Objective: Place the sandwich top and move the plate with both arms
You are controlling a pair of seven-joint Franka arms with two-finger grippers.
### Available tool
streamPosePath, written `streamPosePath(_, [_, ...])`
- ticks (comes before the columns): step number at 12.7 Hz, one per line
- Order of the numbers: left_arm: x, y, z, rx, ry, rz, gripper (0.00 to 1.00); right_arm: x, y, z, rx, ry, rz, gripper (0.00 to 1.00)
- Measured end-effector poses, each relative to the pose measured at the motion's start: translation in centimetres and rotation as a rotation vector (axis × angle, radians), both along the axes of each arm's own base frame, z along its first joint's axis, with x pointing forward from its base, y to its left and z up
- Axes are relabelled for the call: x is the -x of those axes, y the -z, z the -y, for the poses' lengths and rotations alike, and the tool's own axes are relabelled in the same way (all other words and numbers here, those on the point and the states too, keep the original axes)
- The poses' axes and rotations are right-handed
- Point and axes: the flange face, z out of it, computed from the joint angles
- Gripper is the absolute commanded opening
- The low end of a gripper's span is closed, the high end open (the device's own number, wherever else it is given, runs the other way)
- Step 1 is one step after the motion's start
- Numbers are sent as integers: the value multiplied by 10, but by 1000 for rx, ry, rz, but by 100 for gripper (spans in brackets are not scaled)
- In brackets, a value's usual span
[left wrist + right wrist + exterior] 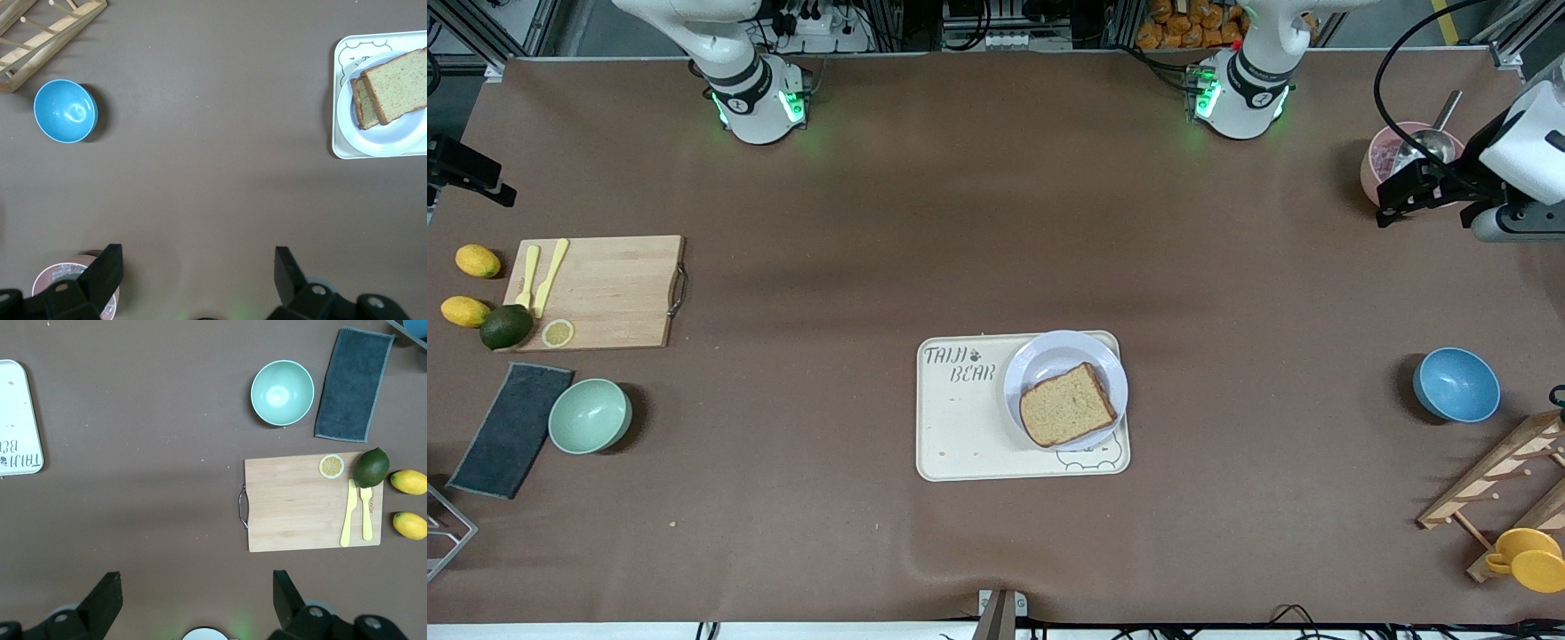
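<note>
The sandwich top (1068, 404) lies on the plate (1049, 360), slightly askew over a second slice whose edge shows under it in the left wrist view (361, 107). The plate sits on the cream bear-printed tray (960, 427), at lower centre of the front view, filling the tray's end toward the left arm; the tray's remaining surface carries only its printed lettering.

The left gripper (199, 270) hangs high over the table at the left arm's end, at the right edge of the front view (1405, 191), its fingers (107, 267) spread wide and holding nothing. Just beside it is a pink bowl (1383, 151) with a metal scoop (1427, 138) resting in it. A blue bowl (1456, 384), empty, stands in the lower right of the front view, near a wooden rack (1507, 471) and a yellow cup (1528, 558).

The right gripper (197, 590) is at the left edge of the front view; its own wrist view shows its fingers (103, 597) apart, empty, above bare table near the cutting board (300, 503). On that board lie a lemon slice (331, 466) and two yellow utensils (357, 513), with an avocado (371, 467) at its corner and two lemons (408, 482) just off its edge. A pale green bowl (282, 392), empty, sits beside a dark cloth (353, 384).
</note>
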Motion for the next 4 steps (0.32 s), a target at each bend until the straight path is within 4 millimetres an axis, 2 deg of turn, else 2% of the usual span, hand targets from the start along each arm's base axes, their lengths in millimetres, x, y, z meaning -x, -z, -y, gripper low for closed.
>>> streamPosePath(4, [1,-3,-9,0,-16,6,100,0,0,0,0,0,0,100])
